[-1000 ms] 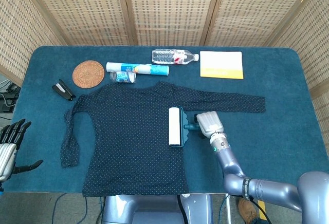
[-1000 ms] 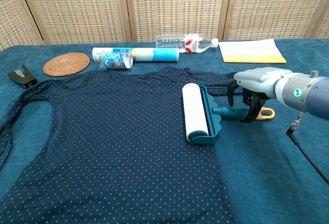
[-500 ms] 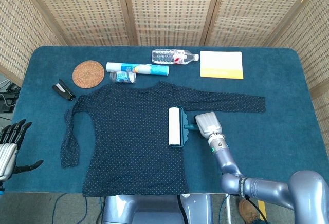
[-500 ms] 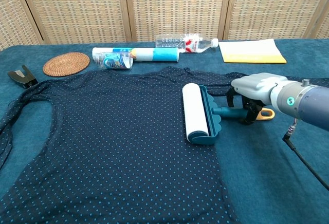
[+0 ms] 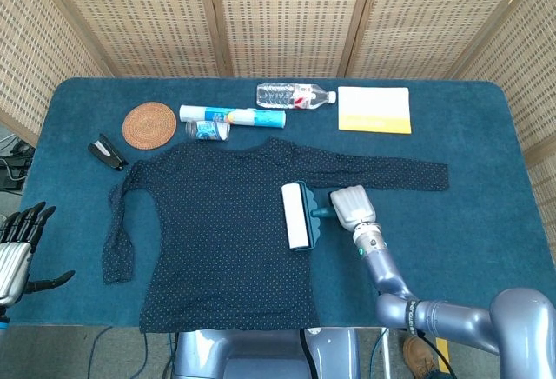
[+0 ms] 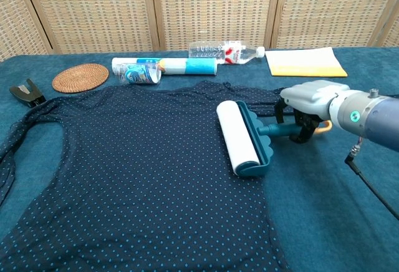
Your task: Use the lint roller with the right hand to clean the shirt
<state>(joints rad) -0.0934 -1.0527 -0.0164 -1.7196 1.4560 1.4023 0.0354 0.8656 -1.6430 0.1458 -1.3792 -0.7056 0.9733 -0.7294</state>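
A dark navy dotted shirt (image 5: 221, 222) (image 6: 137, 172) lies flat across the middle of the blue table. On its right edge rests the lint roller (image 5: 297, 216) (image 6: 239, 137), a white roll in a teal frame with a teal handle pointing right. My right hand (image 5: 350, 207) (image 6: 308, 103) grips that handle, fingers curled around it. At the lower left edge of the head view my left hand (image 5: 17, 244) hangs off the table, fingers spread, holding nothing.
Along the back stand a woven coaster (image 5: 148, 124), a white and blue tube (image 5: 233, 116), a small plastic cup (image 5: 207, 130), a water bottle (image 5: 294, 96) and a yellow pad (image 5: 374, 109). A black stapler (image 5: 108, 151) lies at the left.
My right hand closed around the roller's handle, and the roller has turned slightly and shifted a little left onto the shirt. The left hand has not moved.
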